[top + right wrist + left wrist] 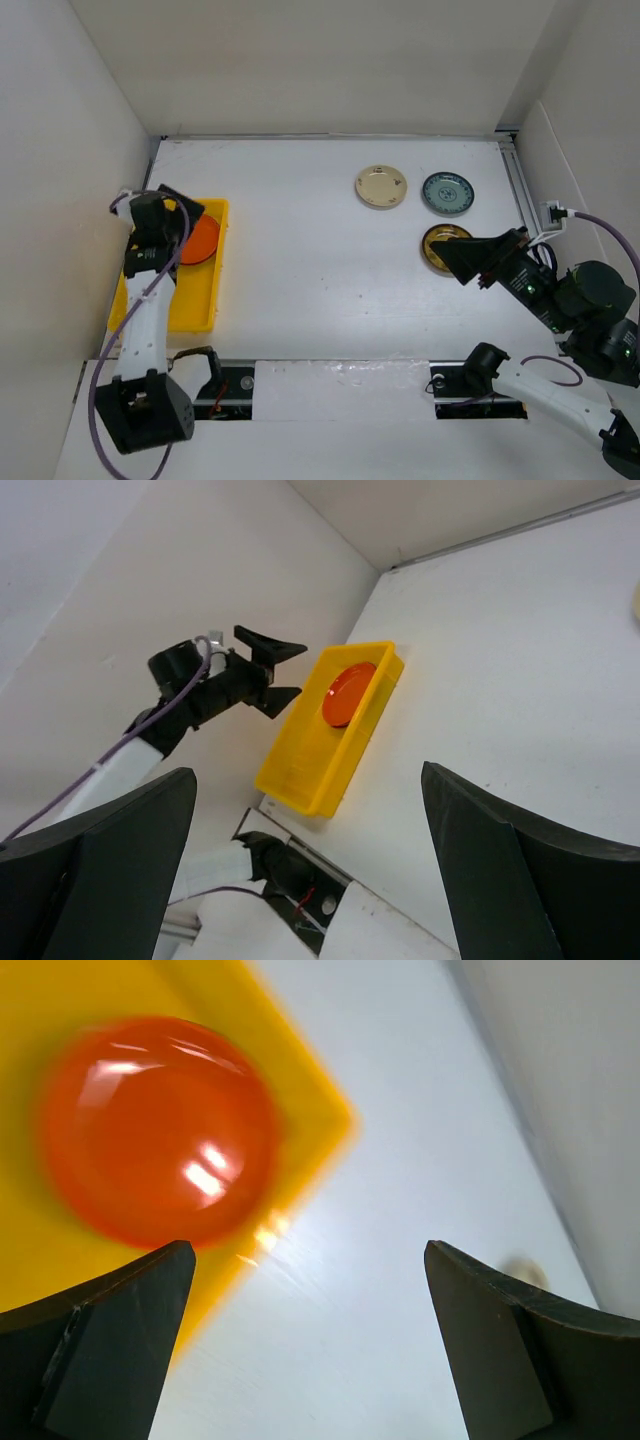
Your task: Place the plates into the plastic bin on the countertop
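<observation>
One orange plate (pixel 202 240) lies at the far end of the yellow plastic bin (pixel 195 300), at the left of the countertop (pixel 300 250). My left gripper (pixel 188 212) hovers over that end, open and empty; in its wrist view the plate (pixel 160 1140) is blurred inside the bin (pixel 30 1230), up and left of the gripper (pixel 310 1260). A cream plate (pixel 381 186), a teal-grey patterned plate (pixel 447 193) and a brown-gold plate (pixel 437 238) lie at the right. My right gripper (pixel 455 255) is raised over the brown-gold plate, open and empty (pixel 310 780), looking toward the bin (pixel 310 770).
White walls close in the left, back and right sides. A metal rail (pixel 518 190) and a wall socket with a cable (pixel 556 212) run along the right wall. Both arm bases and a recessed slot (pixel 230 385) sit at the near edge.
</observation>
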Motion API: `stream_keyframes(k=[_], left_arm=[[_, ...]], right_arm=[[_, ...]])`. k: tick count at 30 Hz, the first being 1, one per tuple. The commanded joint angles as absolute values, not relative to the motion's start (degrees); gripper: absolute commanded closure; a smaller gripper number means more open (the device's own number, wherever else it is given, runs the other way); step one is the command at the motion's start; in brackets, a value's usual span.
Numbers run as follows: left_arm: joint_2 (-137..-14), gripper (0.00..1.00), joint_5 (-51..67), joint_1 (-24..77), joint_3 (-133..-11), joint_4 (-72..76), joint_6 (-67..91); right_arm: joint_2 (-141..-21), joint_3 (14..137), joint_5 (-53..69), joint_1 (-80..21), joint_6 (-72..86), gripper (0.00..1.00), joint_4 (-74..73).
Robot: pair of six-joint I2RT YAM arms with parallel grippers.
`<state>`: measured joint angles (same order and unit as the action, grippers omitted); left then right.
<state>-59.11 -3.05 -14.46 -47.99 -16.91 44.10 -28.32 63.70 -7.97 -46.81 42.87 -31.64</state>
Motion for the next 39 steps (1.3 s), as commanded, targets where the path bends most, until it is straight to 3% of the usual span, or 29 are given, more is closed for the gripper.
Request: stream_keyframes(k=[1, 3, 6, 10, 15, 20, 30, 34, 38, 39], left_arm=[[-55.11, 0.0, 3.87, -2.24, -48.16, -9.08, 43.76], [-60.53, 0.0, -2.76, 13.78, -50.0, -8.0, 44.47], [-69.5, 0.0, -7.82, 26.24, -55.28, -8.28, 46.75], [-77.41, 0.0, -1.41, 31.18, -55.28, 1.39, 47.37], [-94.34, 0.0, 2.37, 32.43, -65.46, 8.86, 47.37], [-111.33, 0.0, 7.82, 31.82, -77.5, 13.7, 47.9], [-135.24, 0.03, 9.5, 31.82, -101.15, 8.1, 51.4], [-139.74, 0.16, 7.38, 32.34, -106.52, 3.52, 53.96], [-141.42, 0.45, 4.41, 32.87, -108.63, 0.97, 54.67], [-141.42, 0.57, 3.61, 32.87, -108.63, 0.97, 55.19]], right_arm=[[-28.73, 66.26, -15.08, -46.85, 42.28, 0.0, -32.59], [-31.88, 66.88, -20.62, -46.85, 44.1, 0.0, -34.44], [-38.46, 65.22, -28.38, -46.85, 48.49, 0.0, -35.16], [-40.7, 59.08, -22.78, -40.71, 53.42, 0.0, -29.02], [-34.2, 51.69, -14.25, -35.16, 55.9, 0.0, -22.24], [-32.52, 53.25, -11.51, -34.63, 55.28, 0.0, -24.43], [-28.83, 53.87, -10.37, -34.63, 52.91, 0.0, -29.36], [-25.94, 54.58, -9.76, -34.63, 52.38, 0.0, -31.2], [-24.7, 57.03, -9.05, -34.63, 52.38, 0.0, -32.95], [-24.7, 57.56, -9.05, -34.63, 52.38, 0.0, -32.96]])
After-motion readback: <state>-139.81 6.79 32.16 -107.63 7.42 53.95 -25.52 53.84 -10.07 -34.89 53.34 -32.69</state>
